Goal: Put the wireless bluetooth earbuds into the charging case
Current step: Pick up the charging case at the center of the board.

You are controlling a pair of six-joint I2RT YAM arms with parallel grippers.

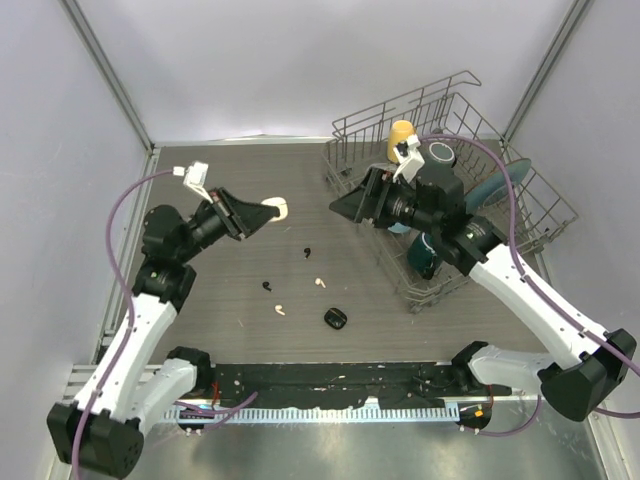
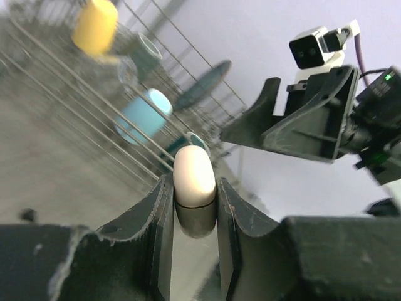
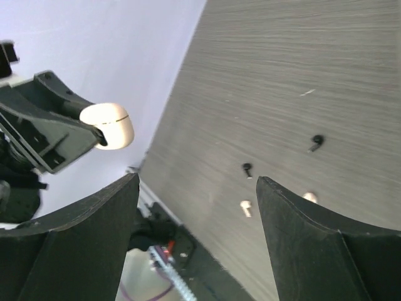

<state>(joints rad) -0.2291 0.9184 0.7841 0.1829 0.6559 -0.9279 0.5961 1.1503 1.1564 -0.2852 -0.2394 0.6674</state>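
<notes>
Wireless bluetooth earbuds lie loose on the dark wood-grain table point(image 1: 240, 350) in the top view, two black earbuds point(image 1: 305, 250) farther back, two cream-white earbuds point(image 1: 279, 309) nearer, a small black rounded object point(image 1: 335, 319) just beside them. Above the table, the left gripper point(image 1: 270, 210) grasps a cream-white pebble-shaped charging case point(image 1: 280, 209). The right gripper point(image 1: 345, 205) faces it in front of a wire dish rack point(image 1: 520, 180). The left wrist view shows the case pinched upright between both fingers point(image 2: 156, 213), with a yellow cup point(image 2: 95, 26) and a pale blue cup point(image 2: 143, 116) blurred in the rack behind. In the right wrist view, that arm's fingers point(image 3: 81, 232) stand wide apart, holding nothing, all four earbuds on the table beyond them.
</notes>
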